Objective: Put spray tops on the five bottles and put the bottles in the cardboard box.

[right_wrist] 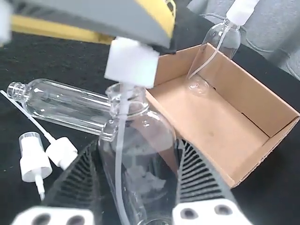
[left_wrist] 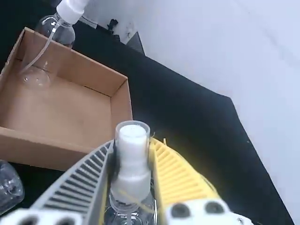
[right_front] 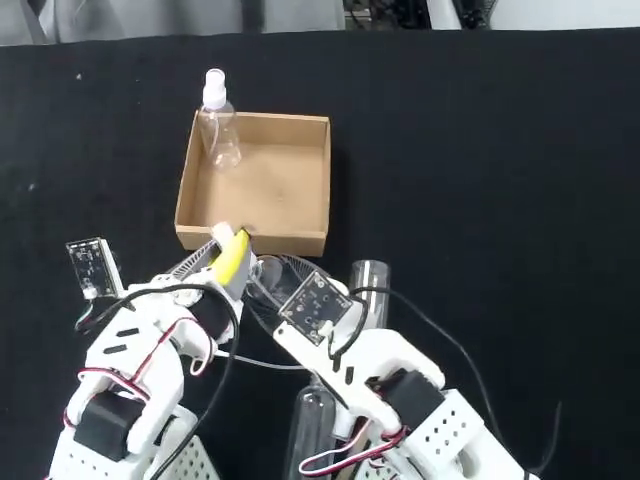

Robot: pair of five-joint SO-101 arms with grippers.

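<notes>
A black table (right_front: 520,150) runs back to a plain pale wall (left_wrist: 225,42) beyond its far edge.

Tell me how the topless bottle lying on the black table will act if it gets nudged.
The lying bottle is round-sided and rests on its side, so it would probably roll. It looks empty and clear, likely light plastic, so a slight push may send it skidding.

Table cover (right_front: 480,150): plain black.
Cardboard box (right_front: 270,190): plain brown.
Boxed bottle (right_front: 222,135), at box 11 o'clock corner: clear, white cap.
Left gripper (left_wrist: 132,140): one finger grey, other yellow, both ribbed.
Held spray top (left_wrist: 131,159): white.
Right gripper (right_wrist: 140,143): black ribbed fingers, white base.
Held bottle (right_wrist: 140,131): clear.
Loose spray tops (right_wrist: 33,164): white.
</notes>
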